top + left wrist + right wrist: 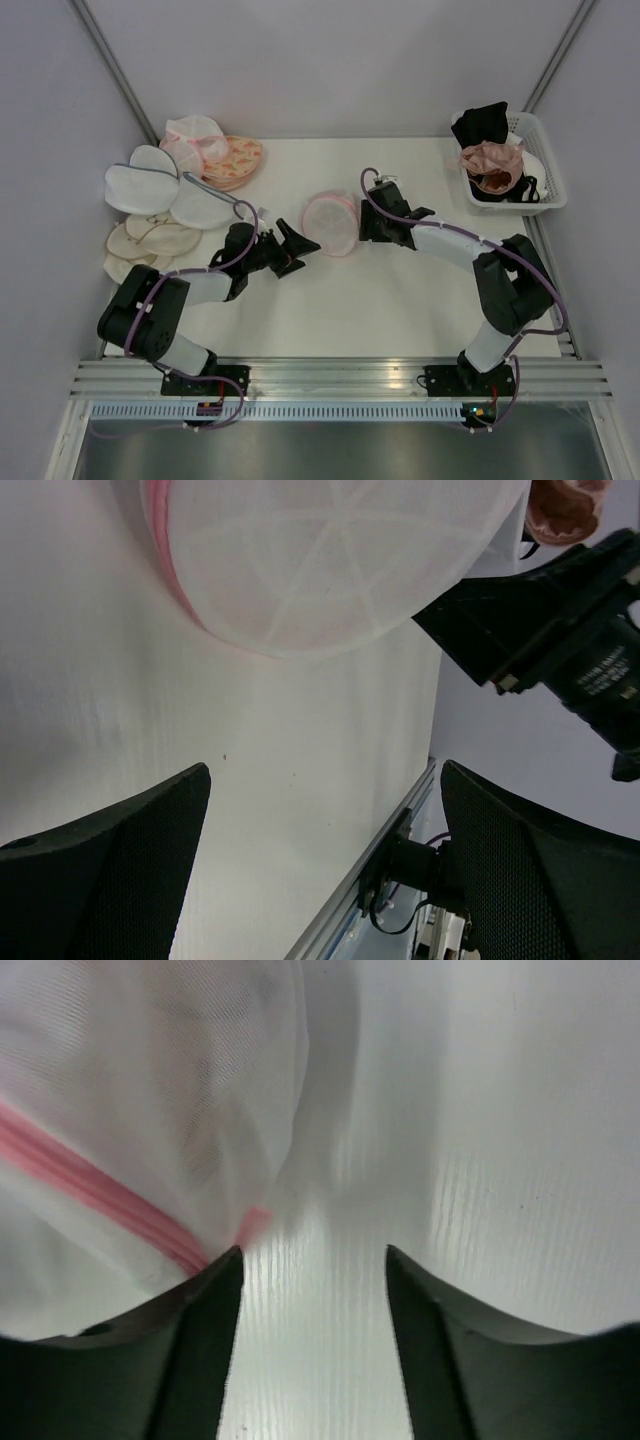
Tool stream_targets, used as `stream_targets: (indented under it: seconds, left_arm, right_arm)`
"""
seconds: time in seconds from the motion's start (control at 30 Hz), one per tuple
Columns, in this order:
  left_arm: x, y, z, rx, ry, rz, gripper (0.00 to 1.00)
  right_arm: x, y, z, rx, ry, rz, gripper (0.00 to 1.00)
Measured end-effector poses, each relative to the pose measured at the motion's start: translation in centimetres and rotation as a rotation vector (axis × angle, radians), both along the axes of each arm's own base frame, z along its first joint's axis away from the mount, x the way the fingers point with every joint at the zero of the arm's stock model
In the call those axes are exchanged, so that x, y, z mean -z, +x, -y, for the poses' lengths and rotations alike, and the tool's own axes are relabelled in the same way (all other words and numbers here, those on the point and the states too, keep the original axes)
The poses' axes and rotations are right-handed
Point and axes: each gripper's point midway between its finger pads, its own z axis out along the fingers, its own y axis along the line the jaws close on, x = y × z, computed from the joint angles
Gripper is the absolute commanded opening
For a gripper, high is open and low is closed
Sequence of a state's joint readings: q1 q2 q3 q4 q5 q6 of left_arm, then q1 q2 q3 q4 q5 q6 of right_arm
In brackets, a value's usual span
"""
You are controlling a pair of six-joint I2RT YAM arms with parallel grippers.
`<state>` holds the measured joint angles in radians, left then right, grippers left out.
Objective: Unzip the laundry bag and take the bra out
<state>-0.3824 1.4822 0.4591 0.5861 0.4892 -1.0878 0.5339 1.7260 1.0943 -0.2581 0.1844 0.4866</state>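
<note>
The laundry bag (pixel 330 222), a small dome of white mesh with a pink zipper rim, lies mid-table. In the right wrist view the laundry bag (pixel 150 1110) fills the upper left, and its pink zipper (pixel 110 1200) ends in a small tab beside my left fingertip. My right gripper (pixel 312 1255) is open over bare table, holding nothing, at the bag's right edge (pixel 362 228). My left gripper (pixel 300 250) stands wide open and empty just short of the bag's near-left side, with the laundry bag (pixel 330 570) ahead of my left gripper (pixel 325 770). The bra is hidden; only a pink tint shows through the mesh.
A heap of white mesh bags (pixel 160 190) and an orange-patterned pouch (pixel 235 160) lie at the back left. A white basket (pixel 548 160) at the back right holds a black garment (pixel 480 125) and a dusty-pink bra (pixel 490 160). The right arm's wrist (pixel 560 630) sits close to the bag.
</note>
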Motion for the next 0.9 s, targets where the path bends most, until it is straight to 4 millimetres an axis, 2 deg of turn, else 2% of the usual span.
stream_targets:
  seconds: [0.17, 0.37, 0.53, 0.67, 0.77, 0.9]
  left_arm:
    - [1.6, 1.3, 1.6, 0.042, 0.053, 0.019, 1.0]
    - [3.1, 2.2, 1.2, 0.03, 0.125, 0.059, 1.0]
    - [3.0, 2.4, 1.0, 0.018, 0.132, 0.078, 1.0]
    - [3.5, 1.7, 0.7, 0.018, 0.134, 0.074, 1.0]
    - [3.8, 1.1, 0.5, 0.019, 0.137, 0.067, 0.99]
    - [3.5, 0.5, 0.2, 0.019, 0.133, 0.074, 1.0]
  right_arm:
    - [-2.0, -1.5, 0.5, -0.012, 0.026, 0.043, 0.7]
    - [-3.0, -3.8, 1.1, -0.044, 0.055, 0.06, 0.68]
    - [-5.0, -4.6, -0.8, -0.138, 0.153, 0.093, 0.66]
    - [-6.5, -5.1, -3.1, -0.223, 0.195, 0.133, 0.66]
    - [-6.3, -4.3, -4.4, -0.252, 0.173, 0.136, 0.64]
    - [-3.6, -0.6, -5.1, -0.22, 0.071, 0.126, 0.63]
